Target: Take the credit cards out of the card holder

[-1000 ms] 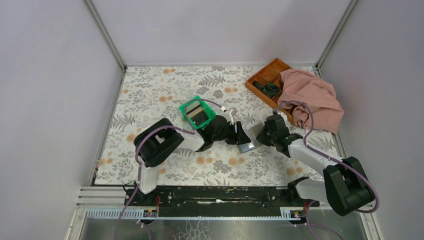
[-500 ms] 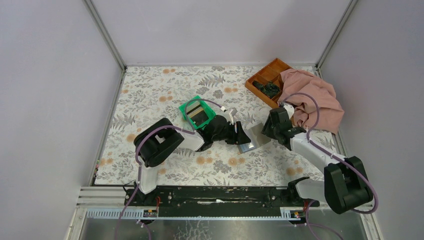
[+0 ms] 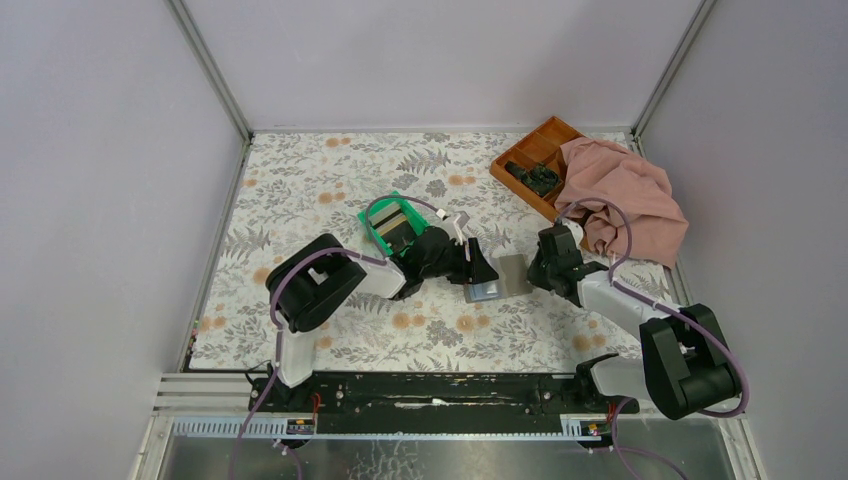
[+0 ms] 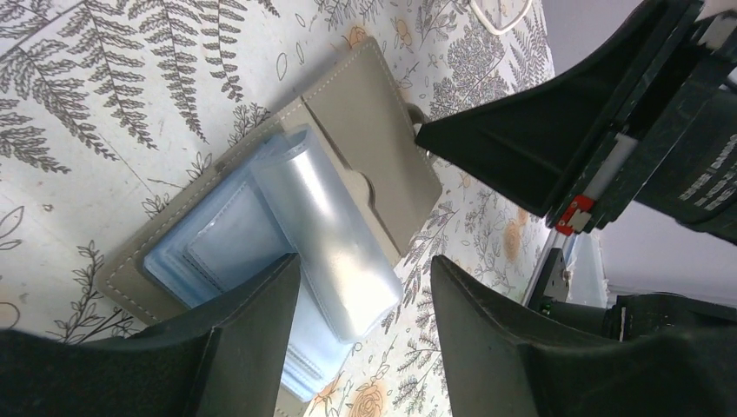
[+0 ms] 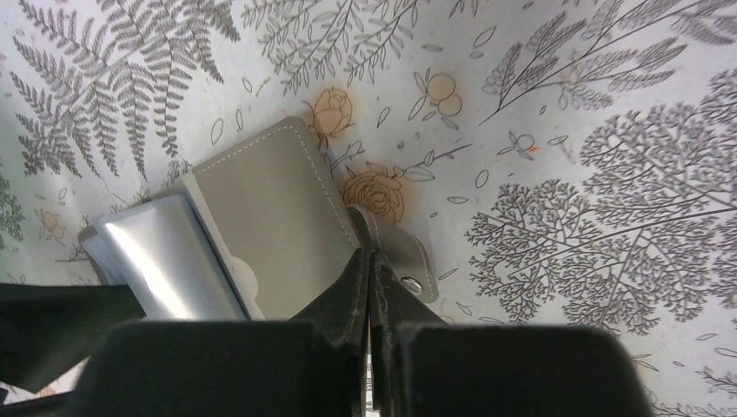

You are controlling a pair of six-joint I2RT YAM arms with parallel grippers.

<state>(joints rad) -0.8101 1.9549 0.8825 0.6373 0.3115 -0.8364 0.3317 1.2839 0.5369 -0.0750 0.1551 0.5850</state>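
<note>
Right tool (image 5: 369, 261) reclosed, taupe card holder (image 4: 374, 130) open

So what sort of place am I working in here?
Most likely a robot test booth in a lab, not a home or shop: plain grey wall panels set in metal corner posts, a black mounting rail along the near edge, and a floral cloth spread as a work surface.

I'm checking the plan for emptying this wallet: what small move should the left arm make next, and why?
Probably close the left gripper on the raised clear sleeve. Its fingers stand open on either side of it in the open card holder, while the shut right gripper rests at the holder's snap tab, seemingly steadying it.
</note>
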